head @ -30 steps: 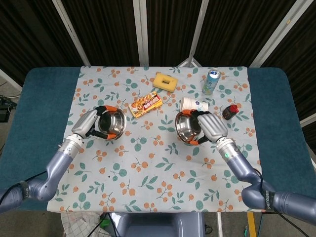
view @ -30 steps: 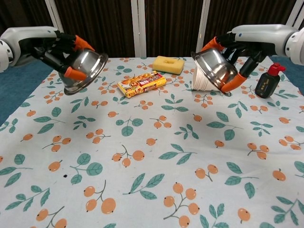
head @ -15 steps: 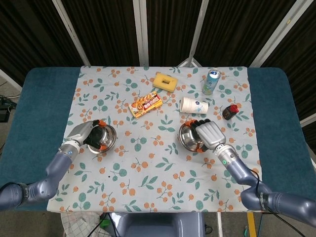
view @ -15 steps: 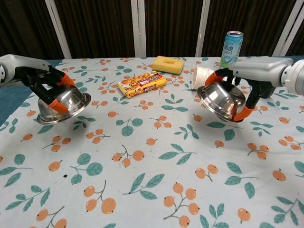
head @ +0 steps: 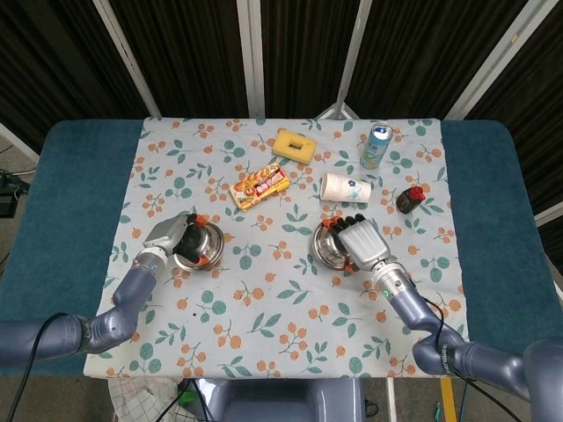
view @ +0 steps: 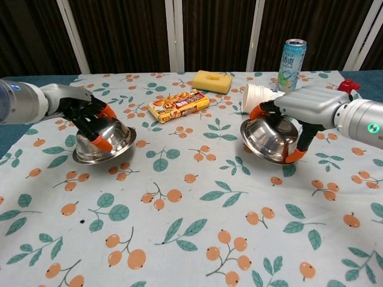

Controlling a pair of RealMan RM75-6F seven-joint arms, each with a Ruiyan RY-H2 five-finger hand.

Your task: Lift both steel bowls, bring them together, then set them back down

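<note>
While its orange-tipped fingers (view: 103, 143) press on the outer wall, the left robot hand (view: 84, 112) grips the left round polished steel bowl (view: 103, 142), which sits low over the floral cloth near the left side of the surface (view: 191, 239), tilted slightly towards the centre; whether its base touches the cloth cannot be told. From the head view the same left robot hand (head: 166, 236) lies across the outer side of that bowl (head: 199, 245). The right robot hand (view: 299, 110) holds the right round polished steel bowl (view: 267, 139) across its outside, thumb and fingers clamped on opposite sides, the bowl tipped with its opening facing left and forward and its lower edge close to the cloth. In the head view the right robot hand (head: 360, 240) covers much of this bowl (head: 327, 245). The two bowls are well apart.

Just behind the right bowl a white paper cup (head: 345, 186) lies on its side. Beyond it stands a tall blue-green drinks can (view: 291, 56), upright, and to the right a small dark bottle with a red cap (head: 409, 199). A yellow rectangular sponge (view: 212, 81) rests near the far edge, and an orange snack packet (view: 179, 105) lies between the sponge and the left bowl. The white cloth printed with orange berries and green leaves (head: 290, 290) covers the teal surface.
</note>
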